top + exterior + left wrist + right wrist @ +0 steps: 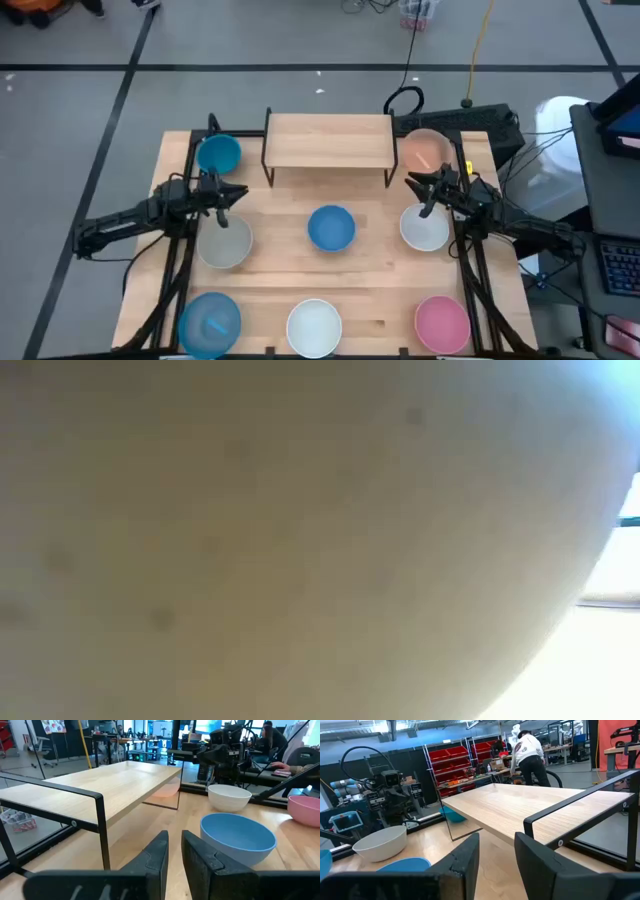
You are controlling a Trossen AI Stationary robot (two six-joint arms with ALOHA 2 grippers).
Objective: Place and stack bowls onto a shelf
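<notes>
The shelf (327,140) stands on its black legs at the table's far middle, with nothing on its plank top. Eight bowls sit upright on the table. A blue bowl (218,153) is left of the shelf and a peach bowl (427,150) right of it. In the middle row are a grey-beige bowl (224,242), a blue bowl (331,228) and a white bowl (424,228). Along the near edge are a light blue bowl (210,323), a white bowl (314,327) and a pink bowl (442,323). My left gripper (237,193) hovers above the grey-beige bowl's far rim, open by a narrow gap (175,852). My right gripper (417,190) hovers over the white bowl's far rim, open (497,855).
The low view is filled by a pale bowl wall (300,540) right in front of the camera. Both grippers point toward the table's middle, at each other. Bare tabletop (280,275) lies between the bowl rows. A person (527,755) stands in the room beyond the table.
</notes>
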